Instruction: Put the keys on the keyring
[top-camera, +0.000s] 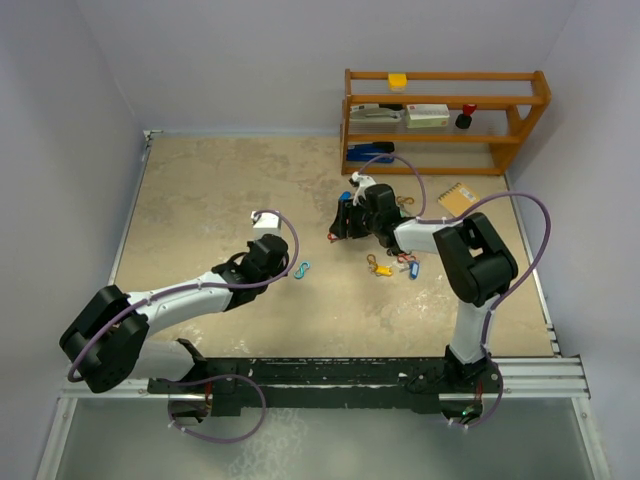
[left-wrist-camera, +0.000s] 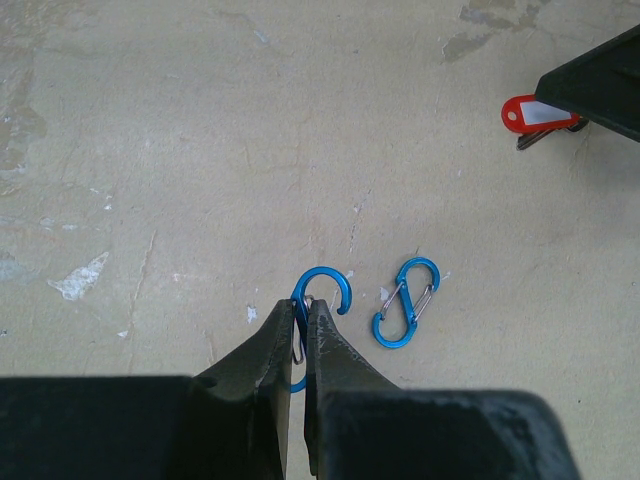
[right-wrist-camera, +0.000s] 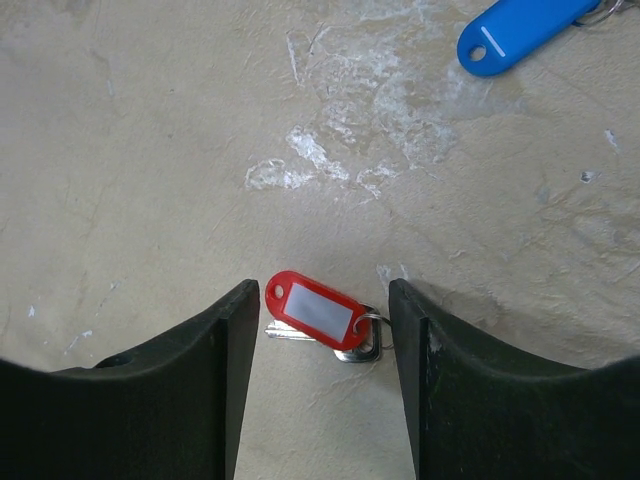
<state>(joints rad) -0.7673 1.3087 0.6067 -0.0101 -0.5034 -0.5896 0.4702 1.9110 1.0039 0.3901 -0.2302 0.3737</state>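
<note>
My left gripper (left-wrist-camera: 304, 305) is shut on a blue figure-eight clip (left-wrist-camera: 322, 278) and pinches it at its middle, low over the table. A second blue clip (left-wrist-camera: 406, 302) lies loose just to its right. A red-tagged key (right-wrist-camera: 318, 312) lies flat on the table between the fingers of my open right gripper (right-wrist-camera: 325, 288), which is low over it without touching it. The same key shows at the upper right of the left wrist view (left-wrist-camera: 530, 113). In the top view the left gripper (top-camera: 288, 262) and right gripper (top-camera: 336, 232) are close together mid-table.
A blue-tagged key (right-wrist-camera: 525, 30) lies beyond the right gripper. Yellow (top-camera: 381, 268), red (top-camera: 403, 257) and blue (top-camera: 413, 268) tagged keys lie near the right arm. A wooden shelf (top-camera: 440, 120) stands at the back right, with a notepad (top-camera: 459, 198) in front of it.
</note>
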